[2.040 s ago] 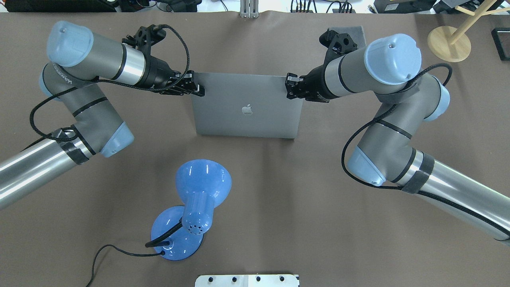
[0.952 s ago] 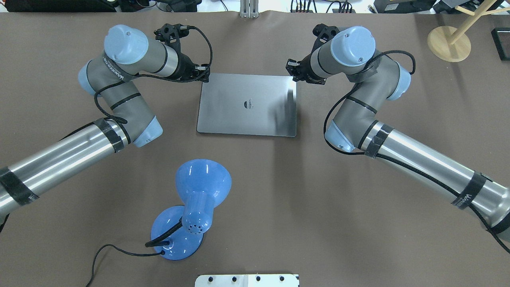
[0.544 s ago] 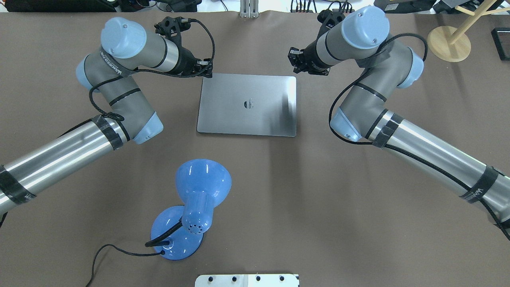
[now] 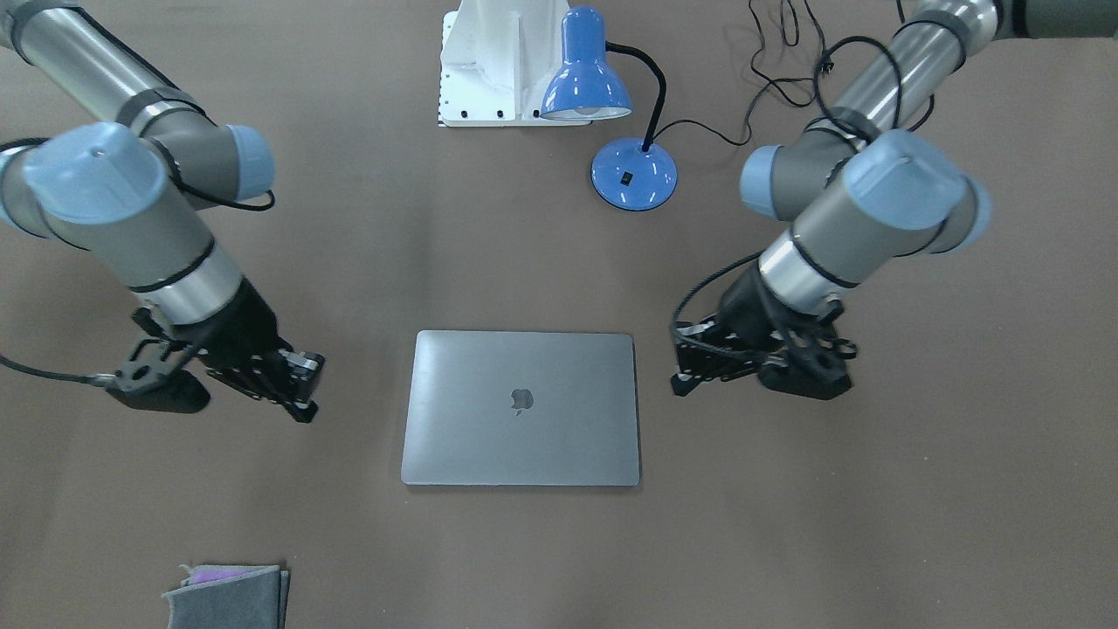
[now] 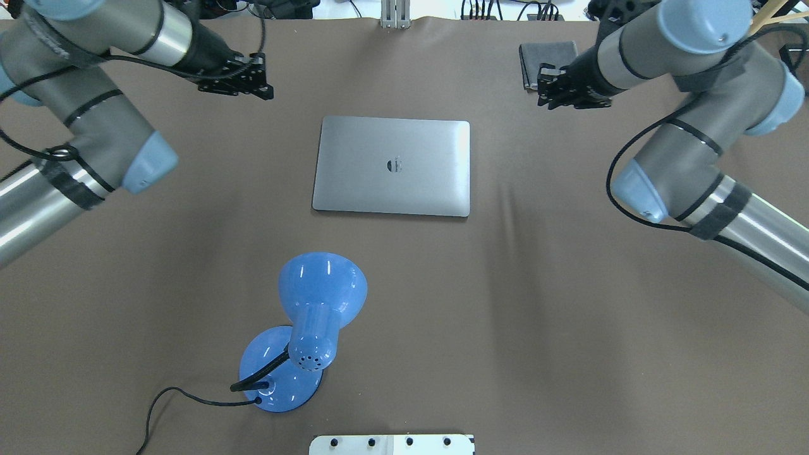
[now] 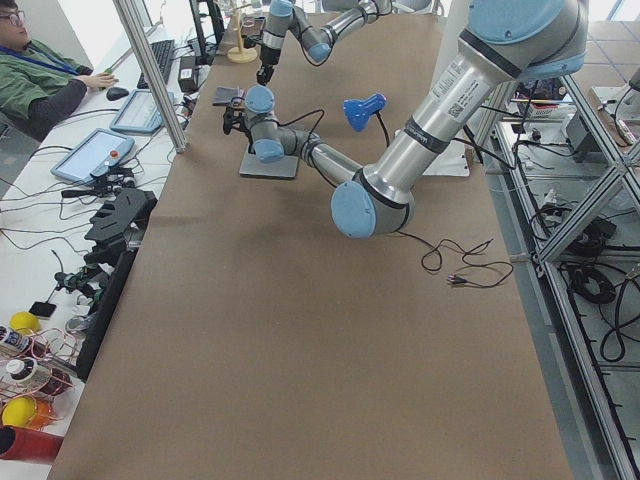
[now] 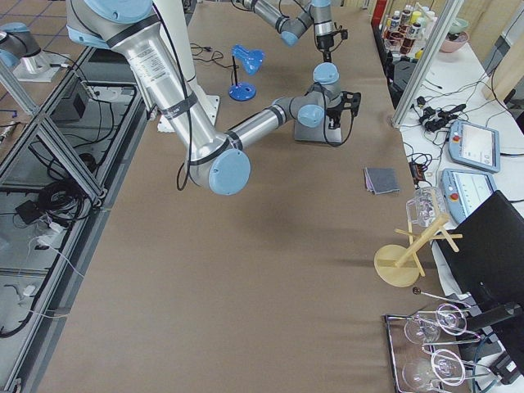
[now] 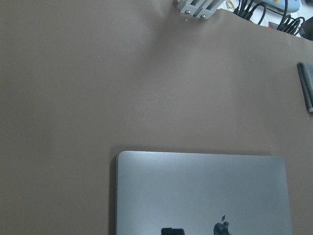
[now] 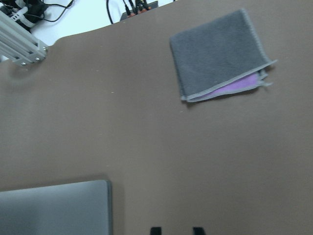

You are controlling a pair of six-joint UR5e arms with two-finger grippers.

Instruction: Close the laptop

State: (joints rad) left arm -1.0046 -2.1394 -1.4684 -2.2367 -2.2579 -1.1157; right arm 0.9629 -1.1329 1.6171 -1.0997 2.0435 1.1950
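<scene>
The laptop (image 5: 392, 189) lies flat on the brown table with its grey lid down and the apple logo up; it also shows in the front view (image 4: 521, 437). My left gripper (image 5: 262, 85) hangs in the air off the laptop's far left corner, apart from it, with its fingertips (image 8: 172, 231) together. My right gripper (image 5: 548, 88) hangs off the far right corner, also apart, with a small gap between its fingertips (image 9: 155, 229). Neither holds anything. The lid's corners show in the left wrist view (image 8: 205, 191) and the right wrist view (image 9: 54, 208).
A folded grey cloth (image 9: 215, 54) lies on the far right of the table, just beyond the right gripper. A blue desk lamp (image 5: 310, 328) with its cord stands on the near side. A wooden stand (image 5: 712, 68) is at the far right corner.
The lid has gone from tilted, with both grippers at its far corners, to flat shut. Both grippers have since moved outward, away from the laptop.
</scene>
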